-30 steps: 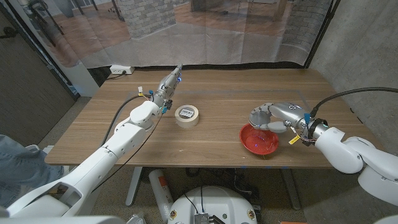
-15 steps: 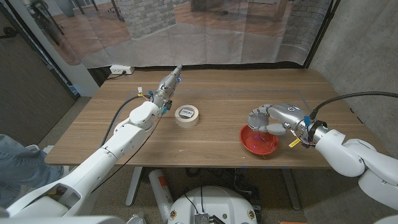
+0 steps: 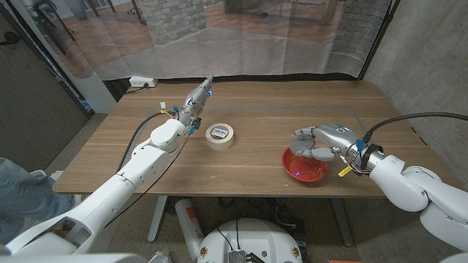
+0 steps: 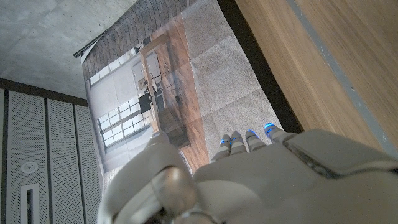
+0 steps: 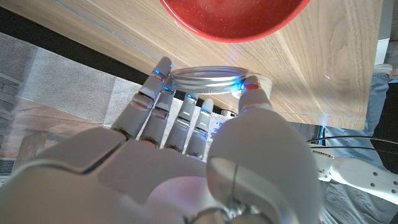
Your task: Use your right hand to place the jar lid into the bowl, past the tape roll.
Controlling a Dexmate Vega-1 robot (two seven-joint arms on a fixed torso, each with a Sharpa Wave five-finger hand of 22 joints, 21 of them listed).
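The jar lid [image 5: 208, 79] sits pinched between the fingertips [image 5: 160, 70] and thumb of my right robot hand [image 3: 319, 142], its metal rim held roughly level so it can drop flat rather than on edge. In the head view that robot hand hovers at the bowl [image 3: 301, 165], over its rim at about twelve o'clock from the bowl's middle; the wrist view shows the lid's rim near the bowl's red wall, though I cannot tell whether it has cleared the rim or is touching it. I judge the carry nearly done: what remains is to bring the lid fully over the red hollow and let go. The grip is a light fingertip one, which should make the release clean, but it could also let the lid tilt and clip the rim if I open unevenly. The tape roll [image 3: 219, 136] lies flat on the table [image 3: 256, 109] at about nine o'clock from the bowl, well apart from it, so it no longer stands in my way. My left robot hand [image 3: 197, 100] is up at about eleven o'clock from the roll, fingers stretched out straight and holding nothing, parked clear of the work.
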